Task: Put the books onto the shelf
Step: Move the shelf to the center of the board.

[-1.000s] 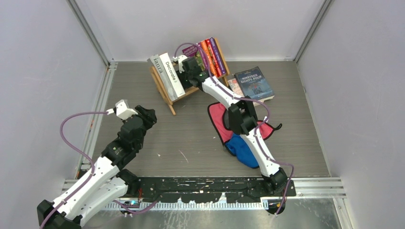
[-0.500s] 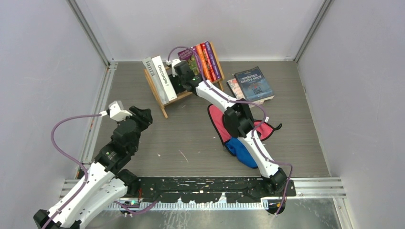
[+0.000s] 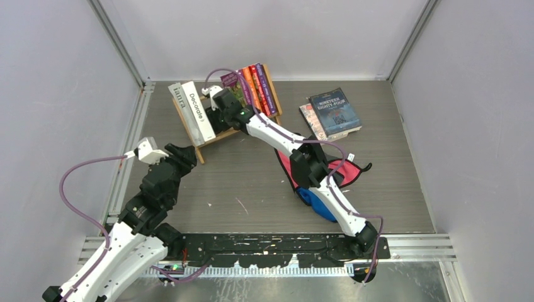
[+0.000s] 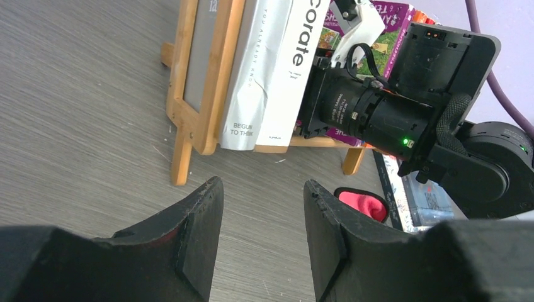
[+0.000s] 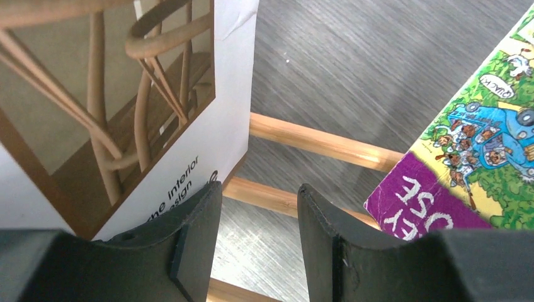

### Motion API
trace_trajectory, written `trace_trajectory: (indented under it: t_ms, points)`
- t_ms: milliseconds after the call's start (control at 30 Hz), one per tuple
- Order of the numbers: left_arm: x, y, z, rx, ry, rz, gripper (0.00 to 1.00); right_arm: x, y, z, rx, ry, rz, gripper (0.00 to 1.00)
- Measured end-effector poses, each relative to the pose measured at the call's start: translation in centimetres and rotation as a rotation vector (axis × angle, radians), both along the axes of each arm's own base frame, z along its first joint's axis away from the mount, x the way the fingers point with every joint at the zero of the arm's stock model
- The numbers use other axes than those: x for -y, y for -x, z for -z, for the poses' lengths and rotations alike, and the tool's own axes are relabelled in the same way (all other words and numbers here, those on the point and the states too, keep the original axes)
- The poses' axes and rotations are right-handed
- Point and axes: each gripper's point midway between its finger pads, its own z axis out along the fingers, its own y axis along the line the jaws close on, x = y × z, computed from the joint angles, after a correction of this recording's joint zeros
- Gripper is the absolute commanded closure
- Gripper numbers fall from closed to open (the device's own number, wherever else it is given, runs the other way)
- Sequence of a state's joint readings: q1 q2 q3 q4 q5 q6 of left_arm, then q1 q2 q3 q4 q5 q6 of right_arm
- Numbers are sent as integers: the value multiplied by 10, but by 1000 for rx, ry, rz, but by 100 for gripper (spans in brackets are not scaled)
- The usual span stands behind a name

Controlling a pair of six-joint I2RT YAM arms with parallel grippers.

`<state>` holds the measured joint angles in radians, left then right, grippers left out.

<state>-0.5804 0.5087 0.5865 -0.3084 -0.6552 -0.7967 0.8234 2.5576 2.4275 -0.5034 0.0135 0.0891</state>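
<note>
The light-wood shelf [image 3: 198, 153] stands at the back centre-left. It holds a grey book [image 3: 182, 104] and the white "Decorate" book [image 3: 196, 112] at its left end, and purple, orange and red paperbacks [image 3: 255, 88] at its right end. My right gripper [image 3: 215, 115] reaches into the gap between them. It is open over the slats [image 5: 315, 145], with "Decorate" [image 5: 126, 94] on its left and a purple book [image 5: 441, 189] on its right. A dark "Nineteen Eighty Four" book [image 3: 335, 110] lies on a floral one [image 3: 310, 119] on the table. My left gripper [image 3: 186, 153] hovers open and empty near the shelf's front leg [image 4: 182, 119].
A red cloth [image 3: 288, 167] and a blue cloth [image 3: 321, 201] lie under the right arm. Grey walls close in the table on three sides, and the shelf sits near the back wall. The red cloth [image 4: 359, 204] also shows past my left fingers.
The shelf and its books have slid left with the right gripper inside it. The left arm has drawn back toward the left.
</note>
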Motion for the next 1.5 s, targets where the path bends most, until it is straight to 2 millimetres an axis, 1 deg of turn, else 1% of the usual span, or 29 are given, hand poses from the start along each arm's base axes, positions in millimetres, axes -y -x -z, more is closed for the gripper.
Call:
trace_trajectory:
  t_ms: [133,233,333,467,600,800,933,1100,1233,1267,1367,1500]
  points:
    - [0,0,1,-3,4,0,50,-5,9,8,-1,18,-17,46]
    - [0,0,1,-4,5,-1,50,-2,8,20,14,42,3,43]
    - [1,0,2,-9,2,0,50,4,2,19,58,66,37,41]
    - [1,-1,4,-16,-4,0,50,19,0,10,102,103,78,37]
    - [2,-2,6,-23,-8,0,50,32,2,-6,131,119,103,36]
    - [2,-2,6,-24,-8,1,51,42,5,-46,186,96,112,36]
    - [4,-2,3,-21,-4,8,50,51,15,-72,207,71,113,35]
    - [8,-4,-7,-10,5,30,47,67,33,-101,231,47,117,34]
    - [15,-5,-10,-17,4,61,46,88,52,-127,254,26,147,31]
    - [17,-6,-9,-21,2,70,46,96,56,-133,261,22,165,30]
    - [26,-7,-5,-41,-7,107,46,129,71,-153,293,8,235,26]
    - [47,-8,1,-77,-29,183,46,185,88,-175,331,-35,377,23]
